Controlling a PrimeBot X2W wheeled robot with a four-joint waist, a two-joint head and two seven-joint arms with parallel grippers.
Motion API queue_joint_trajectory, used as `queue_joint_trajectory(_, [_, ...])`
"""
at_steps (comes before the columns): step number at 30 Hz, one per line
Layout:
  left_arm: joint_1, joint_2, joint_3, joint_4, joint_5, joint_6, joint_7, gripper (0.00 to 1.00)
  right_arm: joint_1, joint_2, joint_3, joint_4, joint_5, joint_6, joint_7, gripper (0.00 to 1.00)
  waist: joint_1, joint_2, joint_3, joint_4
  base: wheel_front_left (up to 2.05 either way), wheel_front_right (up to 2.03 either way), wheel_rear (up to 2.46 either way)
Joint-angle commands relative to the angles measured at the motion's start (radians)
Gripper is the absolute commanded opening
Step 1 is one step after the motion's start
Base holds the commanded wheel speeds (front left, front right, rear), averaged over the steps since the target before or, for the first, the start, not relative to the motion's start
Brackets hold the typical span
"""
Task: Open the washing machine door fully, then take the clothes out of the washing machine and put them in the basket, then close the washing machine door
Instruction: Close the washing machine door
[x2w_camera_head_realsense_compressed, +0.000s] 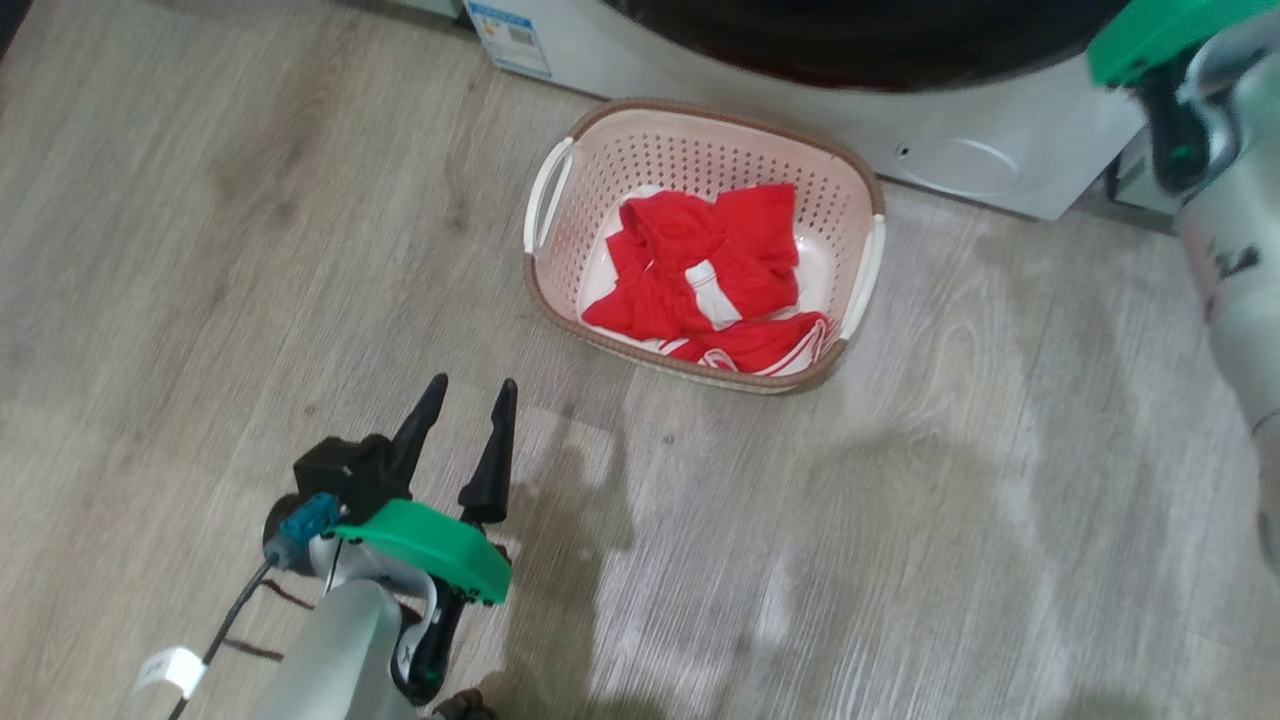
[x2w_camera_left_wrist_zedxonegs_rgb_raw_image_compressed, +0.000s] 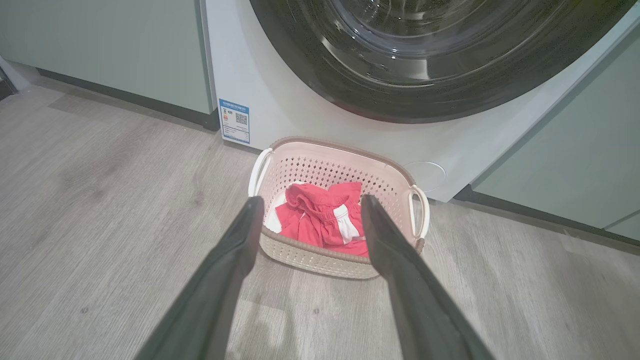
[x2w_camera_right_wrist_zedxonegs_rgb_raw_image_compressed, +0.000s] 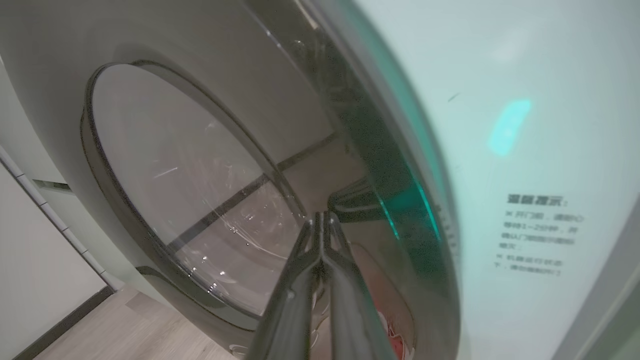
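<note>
On the wood-grain floor (x2w_camera_head_realsense_compressed: 200, 250), just before the foot of the washing machine (x2w_camera_head_realsense_compressed: 1010, 150), stands the basket (x2w_camera_head_realsense_compressed: 690, 158), its far rim close under the machine's front and near the small round hatch (x2w_camera_head_realsense_compressed: 955, 165). Within the basket lie the clothes (x2w_camera_head_realsense_compressed: 700, 270), a crumpled red heap with white stripes, resting on the bottom and below the rim. Left gripper (x2w_camera_head_realsense_compressed: 473, 385): released, its two dark fingers spread wide and holding nothing, over bare floor on the robot's side of the basket and apart from it; in the left wrist view the fingers frame the basket, with the clothes seen between them. Right gripper (x2w_camera_right_wrist_zedxonegs_rgb_raw_image_compressed: 320, 216): clenched, fingers pressed together with nothing between them, up at the washing machine door (x2w_camera_right_wrist_zedxonegs_rgb_raw_image_compressed: 360, 130), tips at the glossy black rim beside the clear window; whether they touch the rim cannot be told. In the left wrist view the door lies flat against the machine's white front. A blue-and-white label (x2w_camera_left_wrist_zedxonegs_rgb_raw_image_compressed: 234, 120) sits at the front's lower corner on the robot's left; pale green cabinets (x2w_camera_left_wrist_zedxonegs_rgb_raw_image_compressed: 115, 50) flank the machine
</note>
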Motion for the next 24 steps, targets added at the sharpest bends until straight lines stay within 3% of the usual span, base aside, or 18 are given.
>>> queue_joint_trajectory(1, [-0.029, 0.013, 0.026, -0.027, -0.006, -0.006, -0.009, 1.0, -0.048, 0.003, -0.006, -0.012, 0.004, -0.001, -0.006, 0.0, -0.0001, 0.0, 0.014, 0.009, 0.0, 0.0, 0.0])
queue_joint_trajectory(10, [-0.042, 0.012, 0.015, -0.022, -0.03, -0.006, -0.009, 1.0, -0.169, -0.004, -0.035, 0.128, 0.004, -0.001, -0.006, 0.0, -0.0001, 0.0, 0.025, 0.027, 0.0, 0.0, 0.0])
queue_joint_trajectory(16, [-0.026, 0.012, 0.027, -0.012, -0.028, -0.006, -0.009, 1.0, -0.111, 0.022, -0.026, 0.09, 0.001, -0.001, -0.006, 0.0, -0.0001, 0.0, -0.014, 0.02, 0.0, 0.0, 0.0])
queue_joint_trajectory(24, [0.007, 0.012, 0.084, -0.005, 0.012, -0.006, -0.009, 1.0, 0.077, 0.051, -0.018, -0.03, 0.026, -0.001, -0.006, 0.0, -0.0001, 0.0, -0.117, -0.017, 0.0, 0.0, 0.0])
